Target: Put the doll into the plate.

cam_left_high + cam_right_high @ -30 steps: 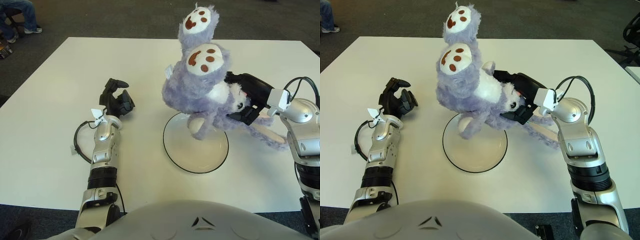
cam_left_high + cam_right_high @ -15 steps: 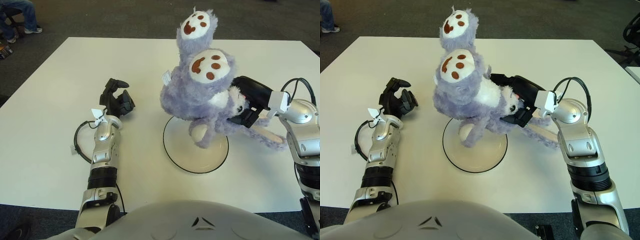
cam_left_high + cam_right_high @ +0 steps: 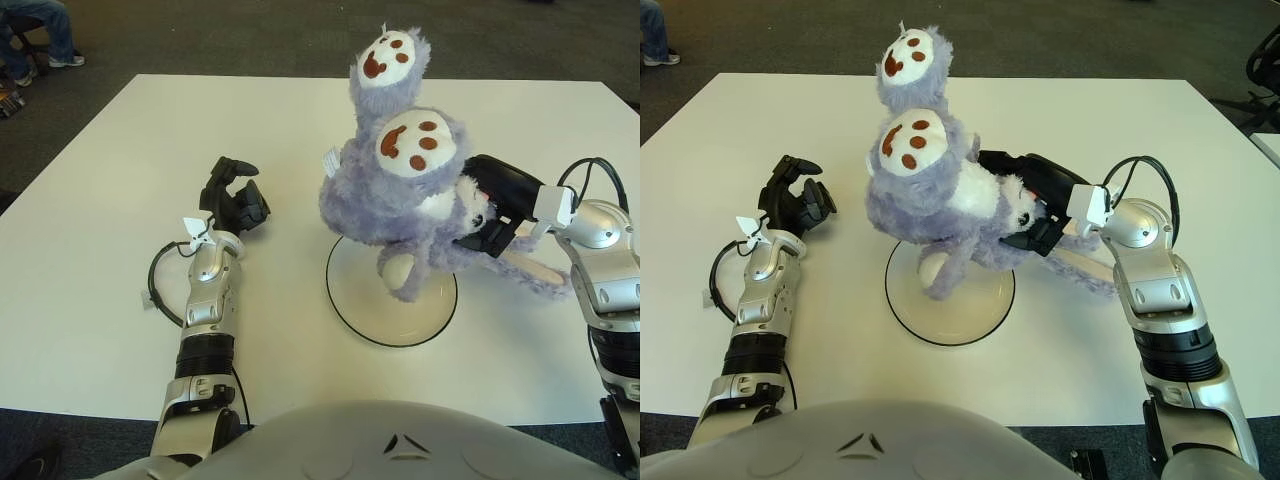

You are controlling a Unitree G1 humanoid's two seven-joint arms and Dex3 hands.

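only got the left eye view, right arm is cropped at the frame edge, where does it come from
Observer: The right eye view shows the whole silver right forearm, rising from the white table's near edge to the right hand, fingers shut on the fluffy purple plush doll above the round black-rimmed plate; the left hand shows left of the plate.
Operator: anything past the table on that side
Observer: A second white tabletop's corner and a black chair.
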